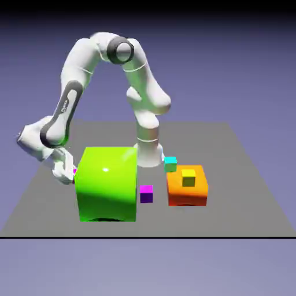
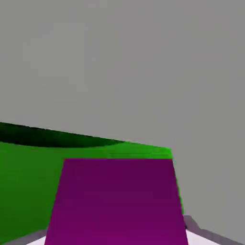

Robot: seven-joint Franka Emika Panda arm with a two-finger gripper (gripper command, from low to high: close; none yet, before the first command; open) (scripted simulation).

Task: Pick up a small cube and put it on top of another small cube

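Observation:
The small cube (image 2: 117,201), pinkish-magenta, fills the bottom of the hand view between my fingertips (image 2: 194,226). My gripper (image 2: 117,239) is shut on it. In the exterior view only a sliver of that cube (image 1: 74,171) shows, beside my gripper (image 1: 67,172), low at the left side of the big green block (image 1: 107,184). Another small cube (image 1: 188,177), olive-yellow, rests on top of the orange block (image 1: 187,189) at the exterior view's right.
A violet-magenta small cube (image 1: 146,193) lies between the green and orange blocks. A cyan small cube (image 1: 170,163) sits behind the orange block, near the robot's base. The green block (image 2: 28,186) stands close behind the held cube in the hand view.

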